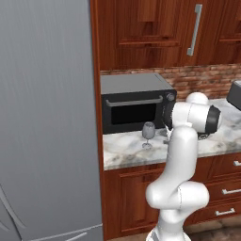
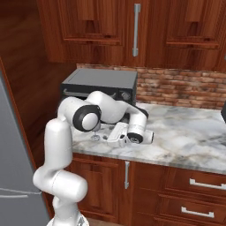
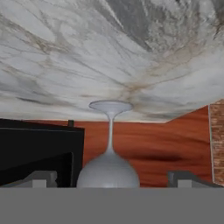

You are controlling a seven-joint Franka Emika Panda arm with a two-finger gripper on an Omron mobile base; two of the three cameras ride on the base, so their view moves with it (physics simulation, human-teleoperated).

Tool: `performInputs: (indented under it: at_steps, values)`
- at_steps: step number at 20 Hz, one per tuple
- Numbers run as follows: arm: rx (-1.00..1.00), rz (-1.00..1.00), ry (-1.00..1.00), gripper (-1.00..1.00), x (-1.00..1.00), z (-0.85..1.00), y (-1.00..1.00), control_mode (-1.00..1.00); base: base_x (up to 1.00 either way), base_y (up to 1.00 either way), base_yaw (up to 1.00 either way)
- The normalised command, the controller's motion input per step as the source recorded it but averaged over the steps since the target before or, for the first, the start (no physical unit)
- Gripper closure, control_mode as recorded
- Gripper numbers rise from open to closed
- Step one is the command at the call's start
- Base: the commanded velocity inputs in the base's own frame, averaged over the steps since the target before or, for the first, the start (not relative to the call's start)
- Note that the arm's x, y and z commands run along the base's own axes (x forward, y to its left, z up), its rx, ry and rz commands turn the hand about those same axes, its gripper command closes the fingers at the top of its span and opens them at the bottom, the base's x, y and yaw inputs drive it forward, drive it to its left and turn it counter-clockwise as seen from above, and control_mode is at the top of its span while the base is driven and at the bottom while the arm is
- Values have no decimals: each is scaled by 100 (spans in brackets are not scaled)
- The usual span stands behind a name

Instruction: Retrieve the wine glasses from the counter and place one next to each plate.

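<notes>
Right, I have a wine glass (image 1: 148,133) standing upright on the marbled worktop (image 1: 127,150), in front of the black microwave (image 1: 136,103) and near its right end. In the hand view the picture is rolled over, so the same glass (image 3: 109,148) appears foot-up: its round foot sits against the marble, the thin stem runs down the frame, and the rounded bowl lies between the two finger tips (image 3: 41,178) at the bottom. The end effector (image 3: 109,181) is spread wide with the bowl in the gap, and I see no contact between the fingers and the glass. From the right base view the hand (image 2: 119,134) lies low over the worktop, pointing left toward the glass foot (image 2: 95,137), with the elbow joint in front hiding the bowl. A brick backsplash (image 2: 181,90) runs behind, wooden wall cabinets (image 2: 132,26) above, and a grey refrigerator (image 1: 47,117) stands at the left.
</notes>
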Motion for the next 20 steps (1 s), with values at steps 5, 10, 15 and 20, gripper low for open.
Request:
performInputs:
  at_steps: [5, 10, 15, 20]
  values:
    - [0, 0, 0, -100, 0, 0, 44, -100, 0, 0, 0]
    - [-1, 0, 0, -100, 0, -1, 50, -100, 0, 0, 0]
    - [0, 0, 9, -100, 4, -21, 26, -100, 0, 0, 0]
    - [0, 0, 21, -100, 5, -33, 2, -100, 0, 0, 0]
